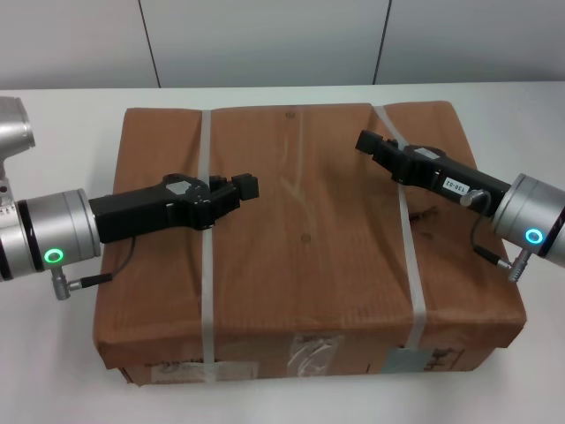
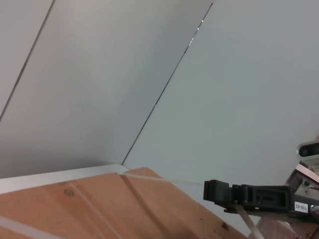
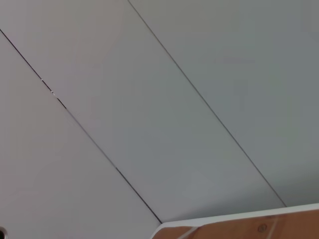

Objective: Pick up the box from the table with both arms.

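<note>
Tape and labels (image 1: pixel 305 353) are showing on the near side of the box (image 1: pixel 309 238), the side closest to the robot. This box is lying flat on the table (image 1: pixel 53 115) and filling most of the space in front of the robot, with two white straps running front to back: the left strap (image 1: pixel 207 265) and the right strap (image 1: pixel 408 256).

Both arms are reaching in over the top of the box, and each is gripping its strap. The left gripper (image 1: pixel 231 193) is holding the left strap, about halfway back, pointing toward the middle; its fingers are closed on it. The right gripper (image 1: pixel 369 143) is reaching in from the right side, farther back, at the right strap; its jaws are closed on it.

Judging by this, the grasp is made: both grippers are closed on the straps, and the lift is not yet begun, since the box is resting fully on the table.

The next move is probably calling for both grippers to rise evenly so the wide box is not tilting or sliding out.

Beyond the box, the far table edge (image 2: pixel 60 174) is meeting a pale panelled wall (image 2: pixel 149 74).
</note>
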Controlling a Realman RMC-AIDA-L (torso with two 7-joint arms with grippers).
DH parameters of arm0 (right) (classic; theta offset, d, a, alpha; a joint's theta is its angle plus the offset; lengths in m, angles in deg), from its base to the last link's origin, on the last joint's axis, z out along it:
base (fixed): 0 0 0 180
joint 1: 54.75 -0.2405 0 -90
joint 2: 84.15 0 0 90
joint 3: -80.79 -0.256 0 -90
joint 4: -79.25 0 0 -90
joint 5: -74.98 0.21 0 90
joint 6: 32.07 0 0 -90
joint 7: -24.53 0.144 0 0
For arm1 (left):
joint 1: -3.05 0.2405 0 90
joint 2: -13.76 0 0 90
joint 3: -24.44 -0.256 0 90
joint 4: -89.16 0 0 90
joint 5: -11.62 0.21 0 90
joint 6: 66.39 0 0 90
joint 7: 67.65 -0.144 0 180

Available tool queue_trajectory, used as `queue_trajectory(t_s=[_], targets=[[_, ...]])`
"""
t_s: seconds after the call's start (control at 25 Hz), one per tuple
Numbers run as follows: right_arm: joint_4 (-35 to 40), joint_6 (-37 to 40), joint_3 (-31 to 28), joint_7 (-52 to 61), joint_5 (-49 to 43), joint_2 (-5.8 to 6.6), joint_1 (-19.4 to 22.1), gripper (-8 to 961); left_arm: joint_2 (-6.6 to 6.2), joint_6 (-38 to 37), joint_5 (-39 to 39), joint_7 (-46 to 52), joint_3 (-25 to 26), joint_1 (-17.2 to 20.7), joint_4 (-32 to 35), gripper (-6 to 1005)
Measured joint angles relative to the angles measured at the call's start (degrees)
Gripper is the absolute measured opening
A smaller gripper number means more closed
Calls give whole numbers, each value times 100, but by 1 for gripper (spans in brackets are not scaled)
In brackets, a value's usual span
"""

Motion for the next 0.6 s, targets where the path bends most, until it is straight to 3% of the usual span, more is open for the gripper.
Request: queue_trajectory(t_s=[0.6], targets=[[1, 183, -11, 5, 40, 0, 7, 34, -9, -114, -79, 19, -4, 16, 54, 91]])
